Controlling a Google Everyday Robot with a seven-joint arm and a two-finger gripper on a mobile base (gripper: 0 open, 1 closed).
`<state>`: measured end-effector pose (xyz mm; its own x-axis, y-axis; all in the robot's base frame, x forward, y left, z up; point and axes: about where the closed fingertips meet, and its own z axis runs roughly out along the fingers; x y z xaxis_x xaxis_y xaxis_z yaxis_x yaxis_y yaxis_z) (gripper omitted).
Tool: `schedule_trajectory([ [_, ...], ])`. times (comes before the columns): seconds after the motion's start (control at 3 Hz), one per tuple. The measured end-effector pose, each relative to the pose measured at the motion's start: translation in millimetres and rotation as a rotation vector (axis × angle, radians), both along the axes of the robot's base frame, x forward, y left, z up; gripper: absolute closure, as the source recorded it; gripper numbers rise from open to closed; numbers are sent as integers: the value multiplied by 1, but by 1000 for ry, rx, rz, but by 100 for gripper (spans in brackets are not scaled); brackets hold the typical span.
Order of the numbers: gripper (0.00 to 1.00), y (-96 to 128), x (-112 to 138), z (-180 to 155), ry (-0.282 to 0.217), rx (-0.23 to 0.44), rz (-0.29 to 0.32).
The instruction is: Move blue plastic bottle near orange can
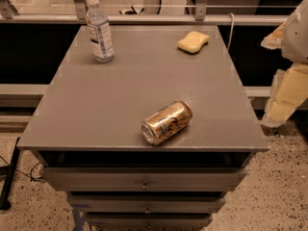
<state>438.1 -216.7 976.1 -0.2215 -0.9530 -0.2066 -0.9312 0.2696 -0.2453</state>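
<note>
Though label (99, 34) illegible, gripper (288, 96) far right

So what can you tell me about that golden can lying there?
The orange can is a golden-orange metal drink can with a silver rim and pale label markings, slightly dented. It lies on its side near the front edge of the grey table, one end facing front left. Only the table touches it; the bottle stands far back left, and the gripper hangs beyond the table's right edge.
</note>
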Motion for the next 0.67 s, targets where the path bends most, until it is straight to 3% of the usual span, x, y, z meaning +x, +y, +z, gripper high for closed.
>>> schedule_trajectory([
  [0.67,0,5,9,1,-20,24,0],
])
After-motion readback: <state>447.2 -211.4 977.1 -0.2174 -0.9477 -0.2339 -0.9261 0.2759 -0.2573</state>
